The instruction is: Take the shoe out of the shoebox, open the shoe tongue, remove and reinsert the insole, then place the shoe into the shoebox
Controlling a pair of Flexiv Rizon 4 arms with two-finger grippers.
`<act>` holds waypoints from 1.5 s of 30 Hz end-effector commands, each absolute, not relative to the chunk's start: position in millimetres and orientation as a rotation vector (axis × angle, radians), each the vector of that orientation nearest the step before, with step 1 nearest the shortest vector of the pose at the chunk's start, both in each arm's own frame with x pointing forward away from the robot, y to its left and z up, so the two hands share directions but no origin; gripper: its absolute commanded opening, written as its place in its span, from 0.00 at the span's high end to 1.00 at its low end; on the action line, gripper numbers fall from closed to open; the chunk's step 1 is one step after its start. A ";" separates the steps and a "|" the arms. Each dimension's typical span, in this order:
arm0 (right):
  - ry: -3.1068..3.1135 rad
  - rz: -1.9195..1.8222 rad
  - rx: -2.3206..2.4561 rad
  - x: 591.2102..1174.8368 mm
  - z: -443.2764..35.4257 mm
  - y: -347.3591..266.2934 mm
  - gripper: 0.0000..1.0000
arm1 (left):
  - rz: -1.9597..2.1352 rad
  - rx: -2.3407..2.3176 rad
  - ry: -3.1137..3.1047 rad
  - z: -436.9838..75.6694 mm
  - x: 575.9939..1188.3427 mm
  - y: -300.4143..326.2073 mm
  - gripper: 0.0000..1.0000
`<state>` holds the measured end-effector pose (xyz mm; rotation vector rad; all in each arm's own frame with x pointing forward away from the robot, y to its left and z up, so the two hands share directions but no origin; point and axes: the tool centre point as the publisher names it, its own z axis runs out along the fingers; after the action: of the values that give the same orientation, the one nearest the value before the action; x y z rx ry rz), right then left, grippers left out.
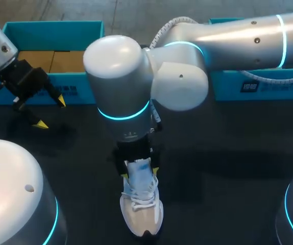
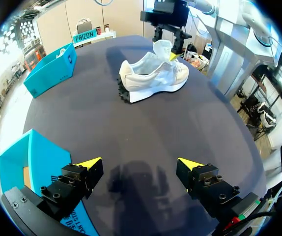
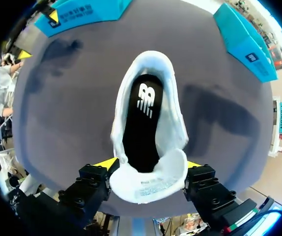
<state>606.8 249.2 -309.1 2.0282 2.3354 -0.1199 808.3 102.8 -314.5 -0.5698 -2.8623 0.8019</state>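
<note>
Got shoe (image 1: 142, 209) out of shoebox (image 1: 54, 28), onto table's (image 1: 228, 153) near edge. Pinches raised tongue (image 3: 148, 184) from both sides with right gripper (image 3: 149, 163) (insole (image 3: 142, 123) not yet out). Holds left gripper (image 2: 138, 164) wide, empty, near far-left corner. Remains: insole, reboxing.

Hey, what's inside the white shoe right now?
A black insole with a white logo lies inside the shoe. The tongue, held back by the jaws of the right gripper, covers its toe end, so that part can't be seen.
</note>
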 end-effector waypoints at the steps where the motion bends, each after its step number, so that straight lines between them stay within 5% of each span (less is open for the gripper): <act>1: 2.115 -0.043 2.144 595.9 -294.5 253.7 0.27 | 0.798 -0.571 -2.862 -314.2 808.2 103.0 0.00; 18: 2.079 -0.050 2.169 583.1 -284.0 253.8 0.30 | 0.798 -0.571 -2.862 -314.2 808.2 103.0 0.00; 36: 2.066 0.004 2.203 574.0 -284.6 257.2 0.56 | 0.798 -0.571 -2.862 -314.2 808.2 103.0 0.00; 38: 2.069 -0.005 2.205 577.2 -287.7 258.6 0.65 | 0.798 -0.571 -2.862 -314.2 808.2 103.0 0.00; 45: 2.050 0.001 2.200 570.5 -277.8 261.9 0.67 | 0.798 -0.571 -2.862 -314.2 808.2 103.0 0.00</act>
<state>583.1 256.3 -283.6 1.8493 2.4116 -0.0298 808.3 102.8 -314.5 -0.5698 -2.8622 0.8019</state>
